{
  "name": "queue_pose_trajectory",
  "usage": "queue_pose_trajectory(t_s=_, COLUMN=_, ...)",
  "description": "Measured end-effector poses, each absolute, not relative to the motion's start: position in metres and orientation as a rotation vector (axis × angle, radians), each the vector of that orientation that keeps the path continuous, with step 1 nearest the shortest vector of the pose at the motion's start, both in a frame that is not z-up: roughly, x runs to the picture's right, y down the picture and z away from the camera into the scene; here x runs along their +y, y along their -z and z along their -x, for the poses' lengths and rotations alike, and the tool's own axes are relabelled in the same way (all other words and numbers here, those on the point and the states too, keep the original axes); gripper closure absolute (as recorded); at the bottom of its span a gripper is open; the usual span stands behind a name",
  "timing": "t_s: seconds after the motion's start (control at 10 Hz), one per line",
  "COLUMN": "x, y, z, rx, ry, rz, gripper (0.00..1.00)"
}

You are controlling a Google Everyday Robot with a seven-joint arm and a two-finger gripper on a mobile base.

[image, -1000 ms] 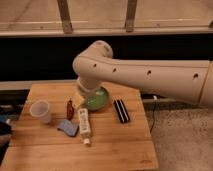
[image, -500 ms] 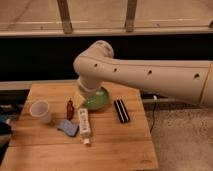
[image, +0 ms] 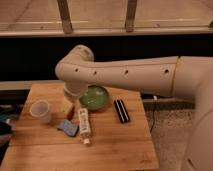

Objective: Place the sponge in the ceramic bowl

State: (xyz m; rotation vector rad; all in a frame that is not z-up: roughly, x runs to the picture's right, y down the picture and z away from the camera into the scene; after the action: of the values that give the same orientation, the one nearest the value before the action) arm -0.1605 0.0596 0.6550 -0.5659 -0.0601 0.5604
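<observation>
Blue, flat, soft-looking sponge [image: 67,127] lies on the wooden table [image: 115,145] beside a white tube [image: 84,125], near the glossy round green ceramic bowl [image: 95,96]. The gripper [image: 69,105] hangs just left of the bowl; its grip cannot be told.

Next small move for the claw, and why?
Probably ease the claw down and nearer onto the sponge. The sponge lies flat on the table beside the white tube, ungrasped, and the claw hangs just behind it, beside the ceramic bowl.
</observation>
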Motion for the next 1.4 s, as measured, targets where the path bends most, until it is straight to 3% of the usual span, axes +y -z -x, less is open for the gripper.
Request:
queue_pose_trajectory(t_s=0.7, x=0.115, y=-0.721, z=0.238, rx=-0.114, ry=-0.391, rz=0.621, gripper=0.2)
queue_pose_trajectory(t_s=1.4, x=0.119, y=-0.727, z=0.235, rx=-0.1, ry=-0.419, rz=0.631, gripper=0.2)
